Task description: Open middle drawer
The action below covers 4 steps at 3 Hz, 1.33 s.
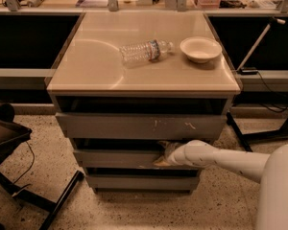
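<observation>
The middle drawer (115, 158) is a plain grey handleless front, second of three in the cabinet, with a dark gap above it. My gripper (162, 155) reaches in from the right on a white arm (216, 158) and sits at the drawer's top edge, right of centre, its tip in the gap above the front. The top drawer (139, 126), wider with white scratch marks, is just above. The narrow bottom drawer (139, 181) is below.
On the beige cabinet top (96, 66) lie a clear plastic bottle (145, 51) on its side and a white bowl (200, 49). A dark chair (5, 133) with legs stands on the floor at the left. A black stand and cable are at the right (259, 128).
</observation>
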Each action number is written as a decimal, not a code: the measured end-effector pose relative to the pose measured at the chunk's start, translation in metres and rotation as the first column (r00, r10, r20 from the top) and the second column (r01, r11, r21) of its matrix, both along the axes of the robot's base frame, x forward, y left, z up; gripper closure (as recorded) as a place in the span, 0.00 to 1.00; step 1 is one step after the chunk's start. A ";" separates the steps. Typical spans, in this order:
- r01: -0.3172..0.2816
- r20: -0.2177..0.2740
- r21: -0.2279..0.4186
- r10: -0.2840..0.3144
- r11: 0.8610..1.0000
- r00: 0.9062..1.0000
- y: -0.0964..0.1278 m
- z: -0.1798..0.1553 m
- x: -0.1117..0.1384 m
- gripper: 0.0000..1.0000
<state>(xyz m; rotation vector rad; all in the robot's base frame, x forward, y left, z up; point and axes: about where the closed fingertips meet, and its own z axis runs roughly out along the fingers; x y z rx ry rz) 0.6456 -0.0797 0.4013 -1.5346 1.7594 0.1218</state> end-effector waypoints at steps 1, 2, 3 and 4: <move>0.000 0.000 0.000 0.000 1.000 1.000 0.000 0.000 0.000 0.65; 0.026 0.023 0.000 -0.026 1.000 0.999 -0.008 0.010 -0.024 0.88; 0.078 0.040 -0.001 -0.078 0.997 0.996 -0.021 0.023 -0.038 1.00; 0.078 0.040 -0.001 -0.078 0.997 0.996 -0.021 0.023 -0.039 1.00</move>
